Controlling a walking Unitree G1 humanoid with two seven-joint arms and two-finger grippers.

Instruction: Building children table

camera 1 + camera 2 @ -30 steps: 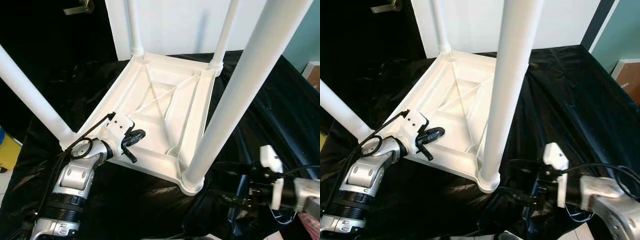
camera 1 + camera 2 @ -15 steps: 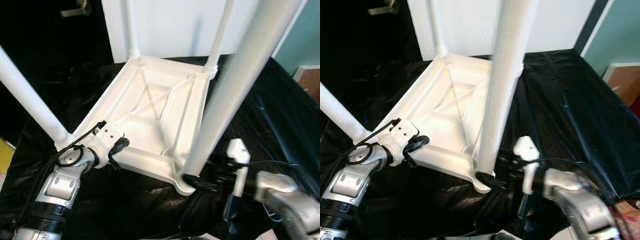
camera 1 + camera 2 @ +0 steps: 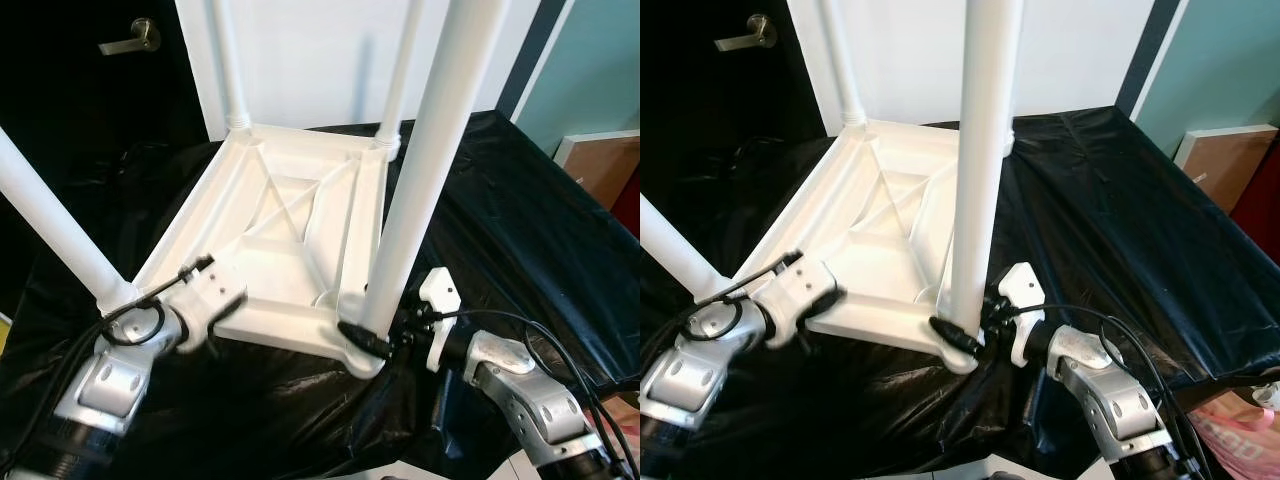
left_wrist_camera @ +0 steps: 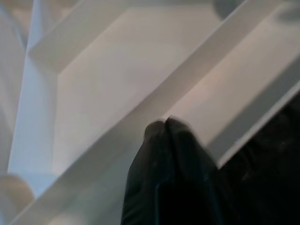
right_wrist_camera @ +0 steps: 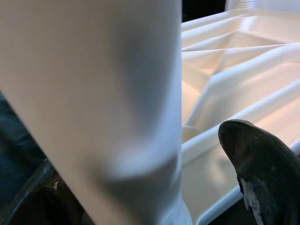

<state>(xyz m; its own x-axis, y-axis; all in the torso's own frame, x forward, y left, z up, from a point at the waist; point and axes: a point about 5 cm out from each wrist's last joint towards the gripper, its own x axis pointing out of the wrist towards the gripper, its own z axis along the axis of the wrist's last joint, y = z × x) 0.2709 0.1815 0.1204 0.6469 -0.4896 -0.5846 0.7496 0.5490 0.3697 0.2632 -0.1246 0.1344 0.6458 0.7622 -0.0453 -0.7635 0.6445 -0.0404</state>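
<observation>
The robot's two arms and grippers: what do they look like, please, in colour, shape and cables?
Both arms are silver metal with rounded joint housings. The left arm has a dark ribbed ring lower down. A white plastic block sits at each wrist, and black cables loop along both. The left gripper and right gripper have long black fingers.

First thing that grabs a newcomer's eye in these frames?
The white children's table lying upside down on black sheeting, its four legs pointing up. The near leg cuts across the head views, and the right gripper has its fingers either side of that leg's base. The left gripper is at the tabletop's near edge, fingers shut.
</observation>
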